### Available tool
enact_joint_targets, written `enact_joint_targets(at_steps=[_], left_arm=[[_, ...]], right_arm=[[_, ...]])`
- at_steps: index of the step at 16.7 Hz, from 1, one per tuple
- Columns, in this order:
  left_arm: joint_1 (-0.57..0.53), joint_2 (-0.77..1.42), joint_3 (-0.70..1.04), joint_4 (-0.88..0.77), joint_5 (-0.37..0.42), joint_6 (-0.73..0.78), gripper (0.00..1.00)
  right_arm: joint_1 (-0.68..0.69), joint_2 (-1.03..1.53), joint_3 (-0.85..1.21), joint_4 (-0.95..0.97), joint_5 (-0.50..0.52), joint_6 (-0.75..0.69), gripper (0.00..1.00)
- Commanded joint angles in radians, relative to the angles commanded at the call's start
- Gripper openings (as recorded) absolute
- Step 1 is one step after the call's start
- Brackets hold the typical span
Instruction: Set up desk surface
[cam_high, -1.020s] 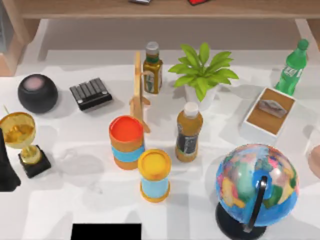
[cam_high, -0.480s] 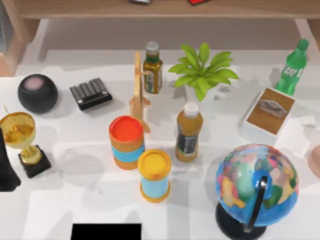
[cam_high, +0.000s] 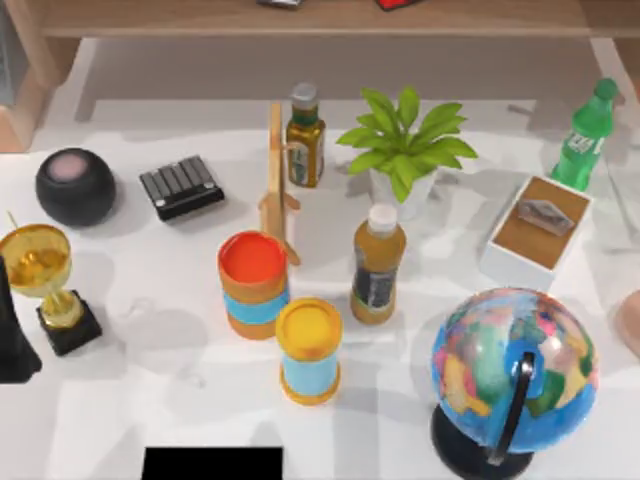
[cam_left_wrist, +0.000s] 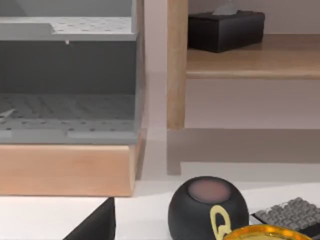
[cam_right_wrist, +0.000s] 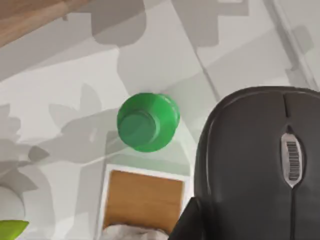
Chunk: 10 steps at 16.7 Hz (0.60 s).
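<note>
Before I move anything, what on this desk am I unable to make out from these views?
- Black mouse: right wrist view; what grips it is cut off by the frame edge.
- Pale round object: top view, cut by the right edge.
- Items on the wooden shelf: top view, cut by the upper edge.
- Gold trophy: left wrist view, just its rim.

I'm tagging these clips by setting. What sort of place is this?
Likely a rendered home-office desk: a white desk surface crowded with a globe, a trophy and a potted plant, with a wooden shelf behind. A computer mouse shows in the right wrist view.
</note>
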Motion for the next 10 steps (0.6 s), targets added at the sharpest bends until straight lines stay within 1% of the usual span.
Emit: enact_joint_targets(at_steps=[6, 10], left_arm=[[0.0, 0.0, 0.0, 0.0, 0.0, 0.0, 1.0], [0.0, 0.0, 0.0, 0.0, 0.0, 0.0, 1.0]], right_arm=[[0.44, -0.043, -0.108, 0.072, 0.008, 0.325, 0.0], [0.733, -0.008, -0.183, 0.144, 0.005, 0.503, 0.0]])
